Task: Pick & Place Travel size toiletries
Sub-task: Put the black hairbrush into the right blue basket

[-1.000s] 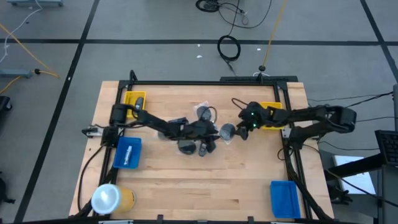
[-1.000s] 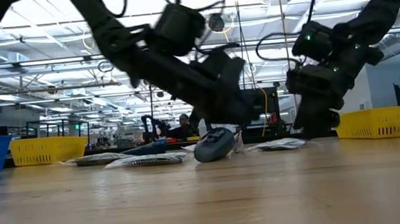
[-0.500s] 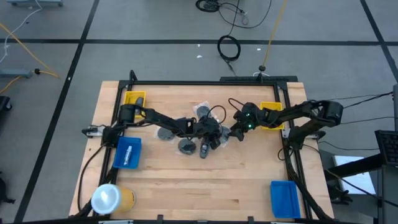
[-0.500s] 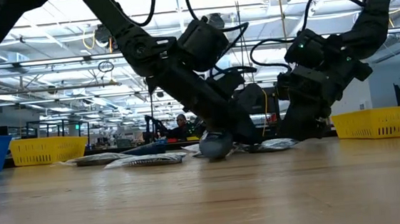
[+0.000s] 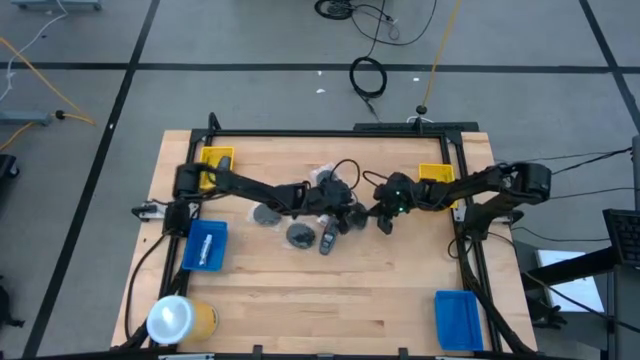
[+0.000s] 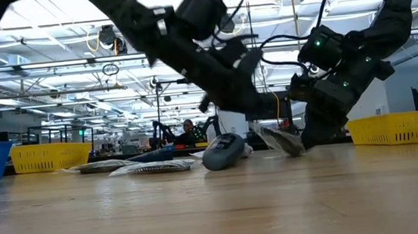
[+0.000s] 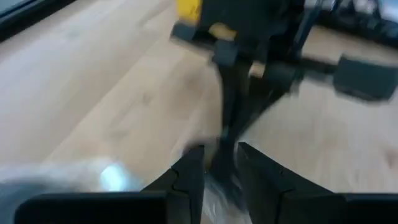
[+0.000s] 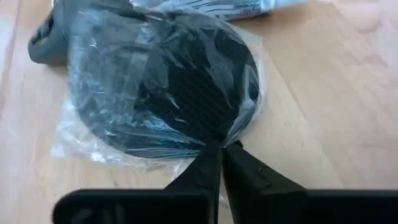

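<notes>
Two grippers, left (image 5: 345,207) and right (image 5: 381,212), amid several wrapped toiletries (image 5: 300,234).

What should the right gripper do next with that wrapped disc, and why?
Probably lift it. The right gripper is shut on the plastic wrap of the dark round disc, and in the low view the disc already tilts up off the table.
</notes>
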Robot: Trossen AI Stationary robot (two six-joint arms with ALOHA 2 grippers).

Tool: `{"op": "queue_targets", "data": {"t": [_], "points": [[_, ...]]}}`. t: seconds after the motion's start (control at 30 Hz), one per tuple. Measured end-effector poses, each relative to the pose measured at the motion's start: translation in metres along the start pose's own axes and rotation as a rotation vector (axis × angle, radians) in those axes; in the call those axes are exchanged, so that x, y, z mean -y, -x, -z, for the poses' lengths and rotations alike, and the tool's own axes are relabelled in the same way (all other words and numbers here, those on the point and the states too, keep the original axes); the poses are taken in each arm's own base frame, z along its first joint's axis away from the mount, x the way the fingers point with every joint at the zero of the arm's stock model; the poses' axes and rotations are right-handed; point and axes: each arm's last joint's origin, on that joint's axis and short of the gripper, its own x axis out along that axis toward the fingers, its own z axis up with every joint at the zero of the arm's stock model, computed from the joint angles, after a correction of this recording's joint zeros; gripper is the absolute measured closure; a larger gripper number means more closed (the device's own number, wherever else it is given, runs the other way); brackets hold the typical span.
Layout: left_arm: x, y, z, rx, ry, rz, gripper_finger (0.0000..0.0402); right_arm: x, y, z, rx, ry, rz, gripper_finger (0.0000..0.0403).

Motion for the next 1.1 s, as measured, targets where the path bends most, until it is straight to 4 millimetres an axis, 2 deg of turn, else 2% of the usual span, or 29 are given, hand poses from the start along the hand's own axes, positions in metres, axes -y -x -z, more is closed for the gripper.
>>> {"op": "queue_targets", "data": {"t": [0.1,0.27,0.37,0.5,0.6,0.67,0.73,0.87,1.0,1.1], "points": [[0.007,0.021,-0.003,-0.056,-0.040,-0.111,0.0309,-0.006,0.010,-0.002,0.014,0.049,0.090,0.0399],[0.024,0.032,0.018,-0.038,-0.069,-0.365,0.0309,-0.032,0.043,-0.009,0.065,0.154,0.128,0.0402],[0.034,0.028,0.029,0.046,-0.044,-0.396,0.0309,-0.055,0.072,-0.013,0.043,0.179,0.070,0.0402],[0.042,0.016,0.047,0.159,0.053,-0.340,0.0309,-0.088,0.119,-0.022,-0.052,0.152,0.007,0.0402],[0.049,0.009,0.062,0.188,0.036,-0.293,0.0309,-0.111,0.151,-0.028,-0.164,0.064,-0.053,0.0402],[0.052,0.007,0.073,0.159,-0.010,-0.291,0.0309,-0.122,0.165,-0.026,-0.297,-0.042,-0.116,0.0402],[0.055,0.004,0.079,0.150,-0.033,-0.290,0.0309,-0.135,0.171,-0.023,-0.431,-0.181,-0.190,0.0403],[0.056,0.005,0.078,0.160,-0.032,-0.288,0.0309,-0.158,0.171,-0.007,-0.711,-0.387,-0.250,0.0403],[0.057,0.005,0.077,0.173,-0.021,-0.282,0.0309,-0.180,0.171,0.013,-0.964,-0.566,-0.167,0.0403],[0.056,0.005,0.077,0.174,-0.020,-0.283,0.0309,-0.192,0.175,0.027,-1.095,-0.634,-0.080,0.0403]]}}
